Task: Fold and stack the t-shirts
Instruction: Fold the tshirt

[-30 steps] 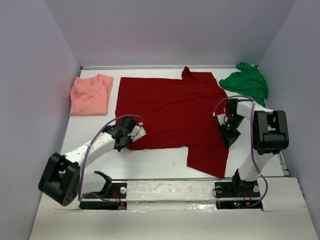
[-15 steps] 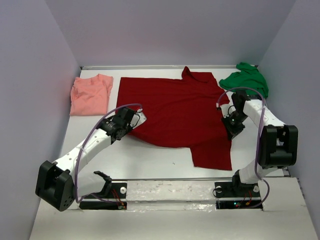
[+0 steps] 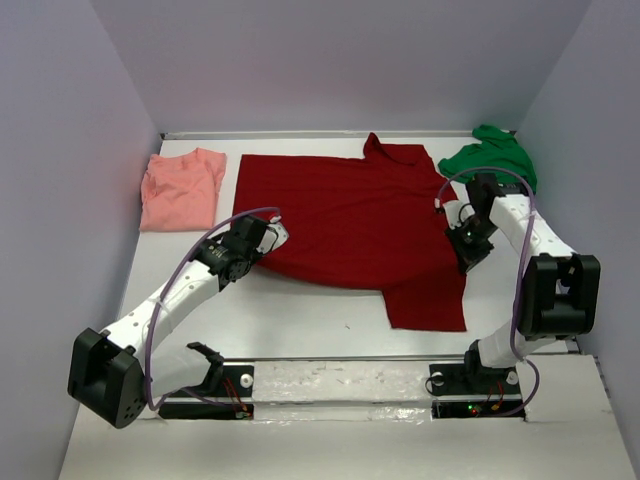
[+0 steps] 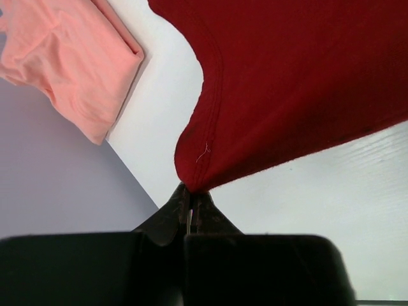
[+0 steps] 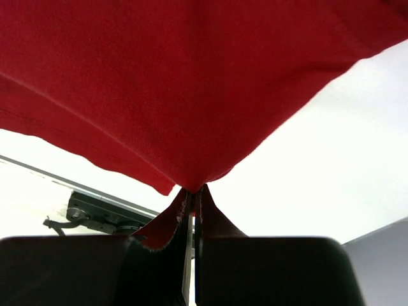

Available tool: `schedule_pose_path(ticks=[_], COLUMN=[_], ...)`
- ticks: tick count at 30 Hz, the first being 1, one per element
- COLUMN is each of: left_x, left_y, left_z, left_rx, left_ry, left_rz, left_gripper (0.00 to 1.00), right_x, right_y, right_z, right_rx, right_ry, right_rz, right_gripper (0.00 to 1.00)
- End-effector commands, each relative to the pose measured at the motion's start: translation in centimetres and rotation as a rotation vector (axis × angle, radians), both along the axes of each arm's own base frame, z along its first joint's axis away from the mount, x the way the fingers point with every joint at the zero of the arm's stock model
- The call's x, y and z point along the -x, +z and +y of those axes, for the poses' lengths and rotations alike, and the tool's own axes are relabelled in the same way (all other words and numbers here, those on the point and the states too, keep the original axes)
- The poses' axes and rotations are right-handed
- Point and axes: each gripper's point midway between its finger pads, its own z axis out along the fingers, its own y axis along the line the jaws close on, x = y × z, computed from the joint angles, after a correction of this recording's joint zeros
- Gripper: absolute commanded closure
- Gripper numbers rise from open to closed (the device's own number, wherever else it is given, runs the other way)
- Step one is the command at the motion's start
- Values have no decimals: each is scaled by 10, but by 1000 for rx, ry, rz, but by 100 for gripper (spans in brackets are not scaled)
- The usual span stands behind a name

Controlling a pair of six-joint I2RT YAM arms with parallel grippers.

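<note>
I am pinching, with my left gripper [image 4: 191, 193] and right gripper [image 5: 193, 191] both clamped tight, the near-left and right edges of the dark red t-shirt [image 3: 340, 215], which is lying spread mid-table [image 3: 300, 315] between the salmon-pink t-shirt [image 3: 180, 190] far left and the bunched green t-shirt [image 3: 495, 160] far right.

The right gripper [image 5: 191, 193] pinches a peak of the red shirt [image 5: 191, 76], tented above the white table [image 5: 331, 159]; the table's near edge shows behind.

Dark red shirt [image 3: 345, 225] – salmon-pink shirt [image 3: 180, 190] – bright green shirt [image 3: 495, 162], all plain.
</note>
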Motion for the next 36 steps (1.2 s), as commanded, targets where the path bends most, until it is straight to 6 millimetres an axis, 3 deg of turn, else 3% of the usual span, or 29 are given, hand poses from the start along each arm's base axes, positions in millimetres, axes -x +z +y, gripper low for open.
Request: schedule_pose_path(ticks=[1,18,27,36], left_x=[-3,-23,-34,-48], left_y=[11,17,13,15], left_z=[10,14,14,17], left_rx=[-35,-75,-77,-118], left_ry=[32,94,141,190], left_rz=[-63,-153,-196,-258], left_gripper=[100,100,100,100], right_x=[-15,-46,-76,-96], right_y=[17,11,22,17], right_z=[-7,-5,-13,-15], right_rx=[29,19,32,23], right_ry=[-13,-33,-71,-99], right_rz=[-58,-84,-167,-181], right_gripper=[100,100,100,100])
